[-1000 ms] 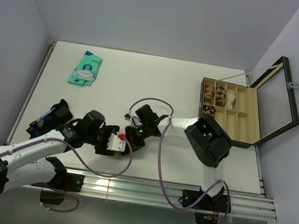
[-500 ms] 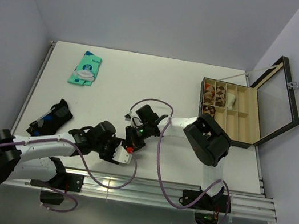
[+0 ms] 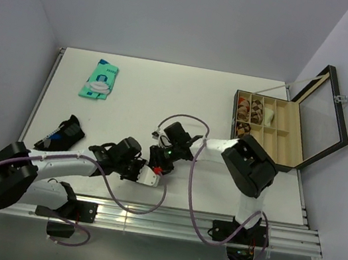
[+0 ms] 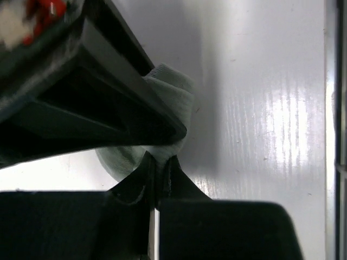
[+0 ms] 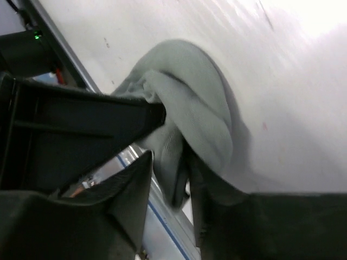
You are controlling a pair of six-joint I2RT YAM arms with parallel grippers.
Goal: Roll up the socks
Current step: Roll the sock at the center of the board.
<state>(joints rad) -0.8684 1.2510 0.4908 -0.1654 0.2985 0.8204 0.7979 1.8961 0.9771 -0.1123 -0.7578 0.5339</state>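
Observation:
A bunched grey sock (image 5: 190, 97) lies on the white table near its front edge. In the left wrist view the sock (image 4: 176, 100) shows beside a black finger of the other arm. My left gripper (image 4: 159, 162) is shut, pinching a fold of the sock's fabric. My right gripper (image 5: 171, 179) straddles another fold with its jaws apart, a gap showing beside the cloth. From above, the left gripper (image 3: 146, 171) and right gripper (image 3: 161, 157) meet tip to tip and hide the sock.
A teal packet (image 3: 100, 80) lies at the back left. A dark cloth item (image 3: 58, 135) sits near the left edge. An open compartment box (image 3: 275, 131) with raised lid (image 3: 328, 113) stands at the right. The metal front rail (image 3: 179, 215) runs just in front of the grippers.
My left arm has swung right to the sock and its jaws have closed on the fabric. The right gripper's jaws have spread apart around the sock.

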